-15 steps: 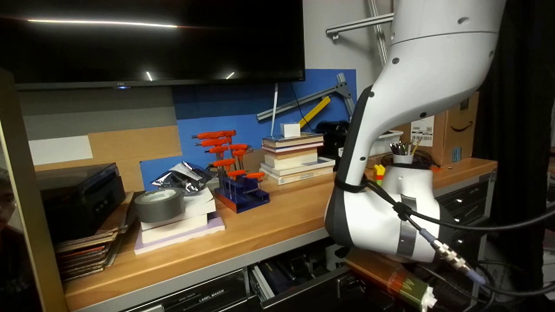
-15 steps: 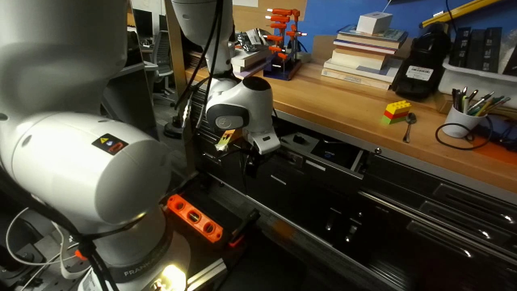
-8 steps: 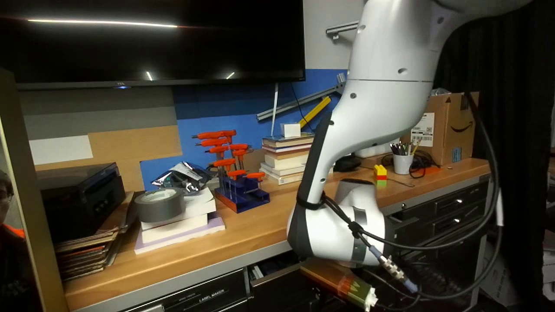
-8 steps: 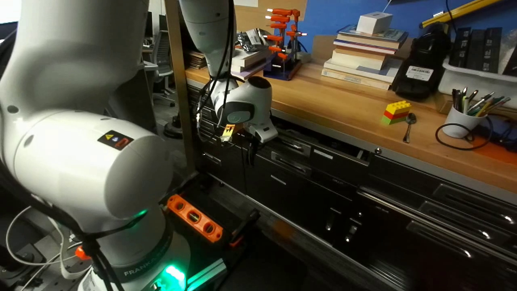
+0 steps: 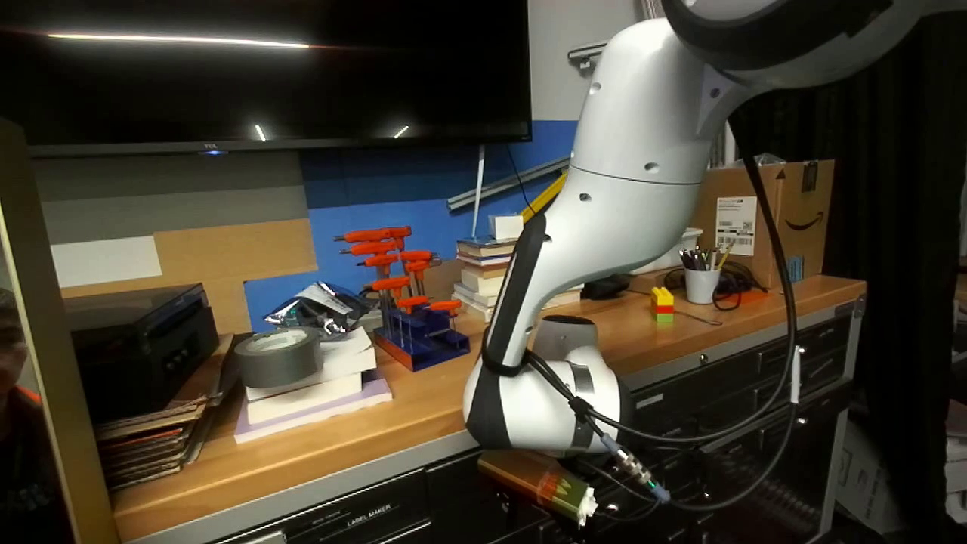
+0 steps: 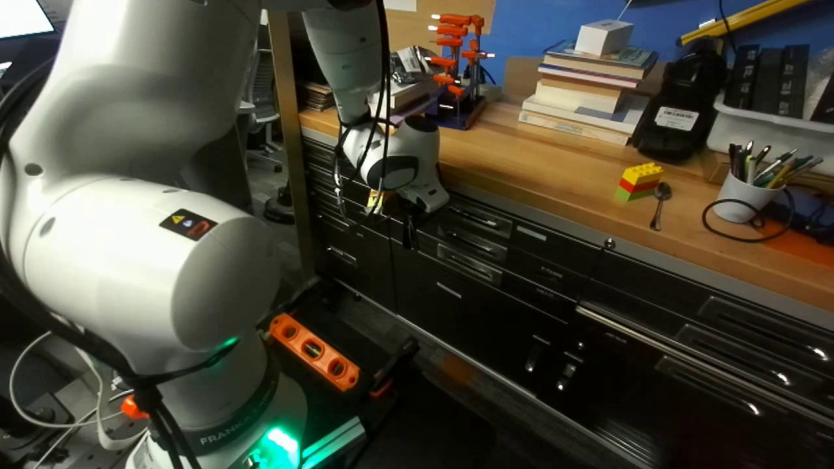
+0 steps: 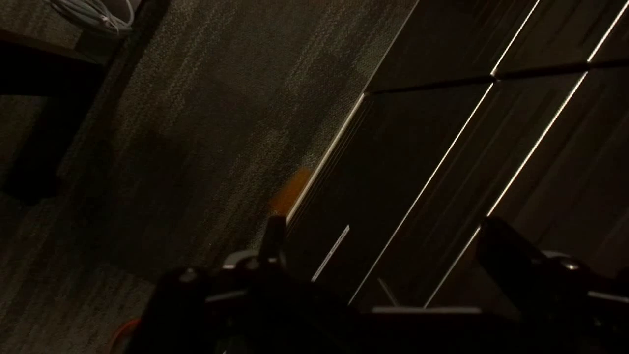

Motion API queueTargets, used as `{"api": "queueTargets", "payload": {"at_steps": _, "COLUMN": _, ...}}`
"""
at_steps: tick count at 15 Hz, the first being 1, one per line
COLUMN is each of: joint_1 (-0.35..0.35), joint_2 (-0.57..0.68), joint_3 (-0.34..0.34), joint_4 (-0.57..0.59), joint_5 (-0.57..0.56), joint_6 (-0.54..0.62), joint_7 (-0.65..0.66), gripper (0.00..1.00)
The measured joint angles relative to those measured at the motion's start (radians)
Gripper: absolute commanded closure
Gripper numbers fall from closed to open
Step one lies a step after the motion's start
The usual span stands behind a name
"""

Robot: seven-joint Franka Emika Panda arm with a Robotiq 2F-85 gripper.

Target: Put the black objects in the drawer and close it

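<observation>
Drawer (image 6: 518,236), handling: we judge it rigid metal, fairly heavy, hard to damage; it should glide on runners, while its smooth face may offer little grip.
Hold point: to push, we favour square pressure near the middle of the face, lest it rack; to pull, we would hook the recessed pull (image 6: 483,220).
Drawer front: wide, shallow, near-black with a dull sheen; a pale label (image 6: 532,232) sits right of the pull.
Drawer place: just right of centre in the frame of an exterior view, top row, under the wooden worktop (image 6: 541,159); we see no gap, so we take it as fully or almost fully in.
Gripper (image 7: 383,223) fingers (image 7: 506,250): well parted in the wrist view, nothing held that we can see; whether they touch the drawer, we cannot tell.
Black objects: we identify none; possibly inside the drawer.
</observation>
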Motion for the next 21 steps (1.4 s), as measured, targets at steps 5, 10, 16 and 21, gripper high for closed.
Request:
{"api": "queueTargets", "payload": {"at_steps": 5, "joint_1": -0.001, "joint_2": -0.004, "joint_3": -0.027, "joint_4": -0.001, "joint_5": -0.106, "joint_6": -0.055, "joint_7": 0.037, "gripper": 0.00}}
{"api": "queueTargets", "payload": {"at_steps": 10, "joint_1": 0.007, "joint_2": -0.102, "joint_3": -0.135, "joint_4": -0.145, "joint_5": -0.308, "joint_6": -0.151, "joint_7": 0.095, "gripper": 0.00}}
{"api": "queueTargets", "payload": {"at_steps": 16, "joint_1": -0.048, "joint_2": -0.392, "joint_3": -0.184, "joint_4": -0.413, "joint_5": -0.537, "joint_6": -0.231, "joint_7": 0.038, "gripper": 0.00}}
{"api": "queueTargets", "payload": {"at_steps": 21, "joint_1": -0.144, "joint_2": -0.660, "joint_3": -0.174, "joint_4": -0.539, "joint_5": -0.696, "joint_6": -0.377, "joint_7": -0.094, "gripper": 0.00}}
